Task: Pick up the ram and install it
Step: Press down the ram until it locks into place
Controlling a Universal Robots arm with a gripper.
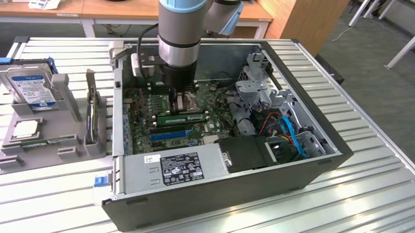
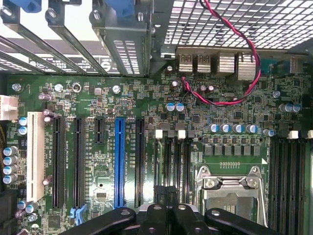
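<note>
1. Slatted metal bench (image 1: 363,194), wooden desks behind; an open computer case (image 1: 311,170) is laid on it, motherboard (image 1: 146,114) exposed.
2. Parts holder (image 1: 71,150), at the exterior view's left: a hard drive (image 1: 29,90) and a processor chip (image 1: 26,128) are carried in it.
3. Ram (image 1: 181,118): a green stick is seen standing on edge in a memory slot inside the case, just below the arm; whether it is fully seated cannot be told.
4. End effector (image 2: 166,215): lowered into the case above the ram; fingers are closed together, and nothing is seen gripped between them.
5. Risk, as judged: a stick not pressed fully home could sit crooked; downward force off-centre could strain the slot or nearby capacitors.
6. View differences: memory slots (image 2: 288,171), the processor socket (image 2: 230,188), the blue expansion slot (image 2: 120,161) and a red cable (image 2: 234,63) are resolved closely by the wrist view; the power supply (image 1: 172,167) and the holder are given by the exterior view.
</note>
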